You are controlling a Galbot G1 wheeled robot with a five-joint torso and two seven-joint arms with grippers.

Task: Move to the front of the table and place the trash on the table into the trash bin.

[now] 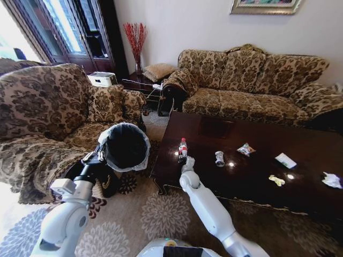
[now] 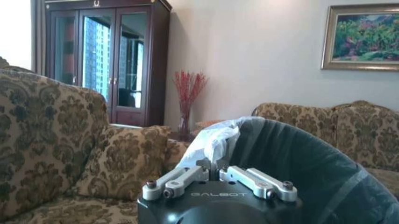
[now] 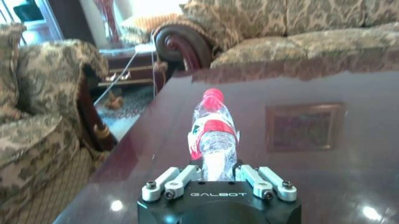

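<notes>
The red-capped plastic bottle [image 1: 183,147] stands near the left end of the dark table [image 1: 257,184], and my right gripper [image 1: 183,160] is closing on its lower part. In the right wrist view the bottle [image 3: 212,133] rises from between the fingers [image 3: 177,179] of the gripper [image 3: 215,171]. My left gripper [image 1: 99,155] is shut on the rim of the black, bag-lined trash bin [image 1: 126,145], holding it beside the table's left end. The left wrist view shows this gripper [image 2: 215,169] pinching the bag-covered rim of the bin [image 2: 299,172]. More trash lies on the table: a crushed can [image 1: 219,158], a shiny wrapper [image 1: 246,149], a yellowish scrap [image 1: 276,180] and a white tissue [image 1: 332,180].
A floral armchair [image 1: 48,107] stands close on the left behind the bin. A long floral sofa [image 1: 252,80] runs behind the table. A white card [image 1: 285,160] lies on the table's right part. A patterned rug [image 1: 161,214] covers the floor in front.
</notes>
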